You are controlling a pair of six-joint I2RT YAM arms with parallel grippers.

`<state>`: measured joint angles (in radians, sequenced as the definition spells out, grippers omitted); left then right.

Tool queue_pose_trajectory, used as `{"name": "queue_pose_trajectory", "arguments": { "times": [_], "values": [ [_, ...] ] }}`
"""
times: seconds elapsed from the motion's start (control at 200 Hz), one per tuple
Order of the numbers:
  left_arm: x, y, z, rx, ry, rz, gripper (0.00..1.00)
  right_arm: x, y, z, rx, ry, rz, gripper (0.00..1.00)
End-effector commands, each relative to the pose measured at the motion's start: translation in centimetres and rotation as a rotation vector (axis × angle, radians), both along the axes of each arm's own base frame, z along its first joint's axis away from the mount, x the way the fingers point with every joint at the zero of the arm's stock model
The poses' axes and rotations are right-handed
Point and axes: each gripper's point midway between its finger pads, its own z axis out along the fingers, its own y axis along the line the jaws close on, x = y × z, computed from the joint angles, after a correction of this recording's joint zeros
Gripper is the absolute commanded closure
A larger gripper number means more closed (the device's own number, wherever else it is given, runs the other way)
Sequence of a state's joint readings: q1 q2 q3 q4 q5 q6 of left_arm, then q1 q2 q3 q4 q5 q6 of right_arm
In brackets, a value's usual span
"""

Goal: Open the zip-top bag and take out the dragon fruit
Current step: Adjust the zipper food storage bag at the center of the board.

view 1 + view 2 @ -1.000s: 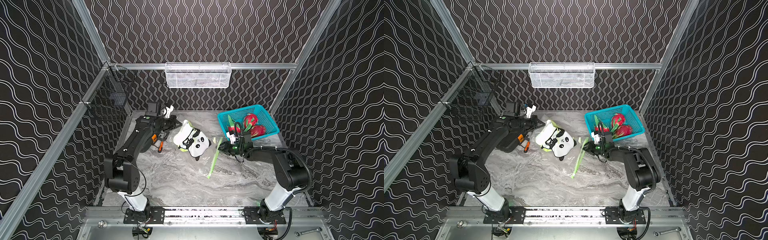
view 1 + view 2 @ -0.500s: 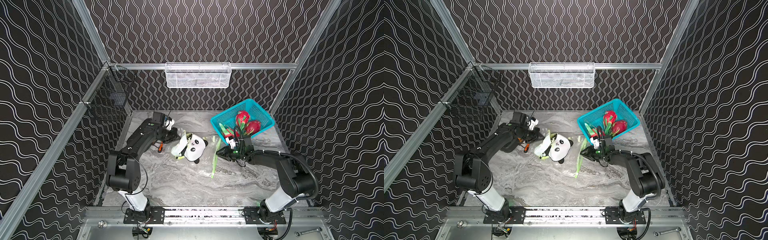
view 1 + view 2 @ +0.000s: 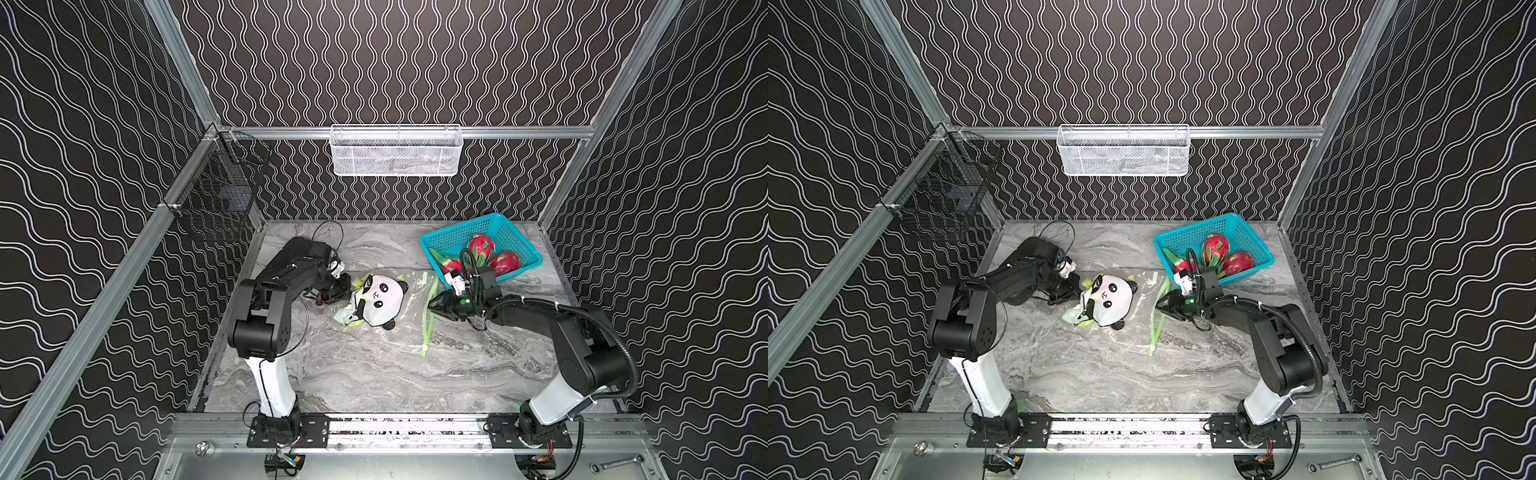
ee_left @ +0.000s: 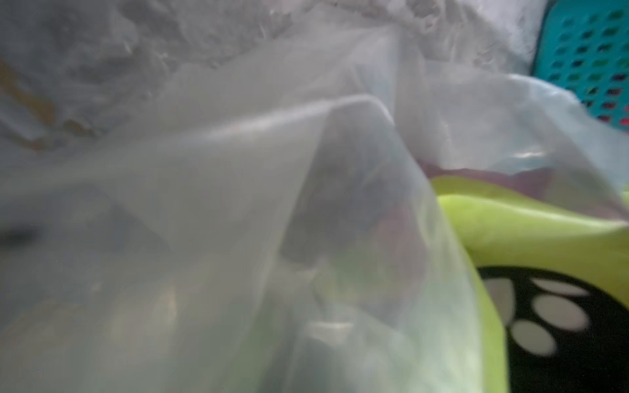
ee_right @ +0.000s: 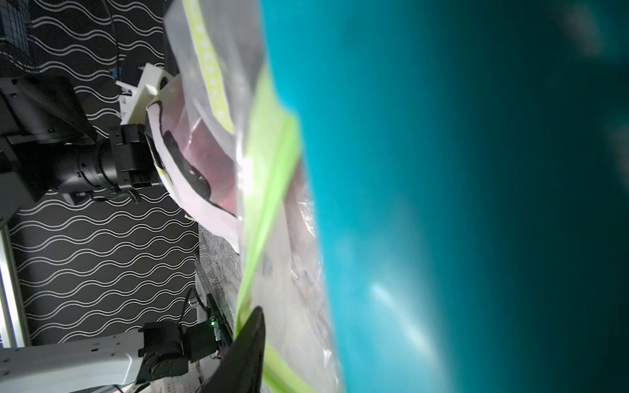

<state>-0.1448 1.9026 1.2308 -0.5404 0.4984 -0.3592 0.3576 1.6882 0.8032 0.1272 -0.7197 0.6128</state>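
Left gripper point(image 3: 347, 287) is clamped tight on the crumpled end of the zip-top bag point(image 3: 380, 297), which lies panda-print up on the marble tabletop point(image 3: 374, 374). Right gripper point(image 3: 432, 302) sits at the lime-green zip strip point(image 3: 427, 328), jaws a narrow gap apart. Two dragon fruit point(image 3: 481, 246) lie in the teal basket point(image 3: 457, 230), and a third peeks out behind the right wrist.

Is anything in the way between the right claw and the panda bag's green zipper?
Nothing that I can see. The right claw is right at the green zip strip of the zip-top bag, with no object between them. The teal basket lies behind the claw, beside its wrist, not in the gap.
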Motion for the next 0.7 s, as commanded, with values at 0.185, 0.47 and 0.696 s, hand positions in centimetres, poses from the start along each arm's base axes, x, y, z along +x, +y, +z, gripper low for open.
{"name": "queue_pose_trajectory", "arguments": {
  "times": [0.185,0.47,0.696],
  "values": [
    [-0.7,0.4,-1.5,0.053,0.024,-0.062,1.0,1.0,1.3,-1.9,-0.047,0.141,-0.152,0.72],
    [0.1,0.5,-0.9,0.06,0.011,-0.055,1.0,-2.2,1.7,2.2,0.008,0.088,-0.128,0.58],
    [1.0,3.3,9.1,0.192,-0.215,0.083,0.29,-3.0,1.8,1.5,0.012,0.099,-0.057,0.57]
  ]
}}
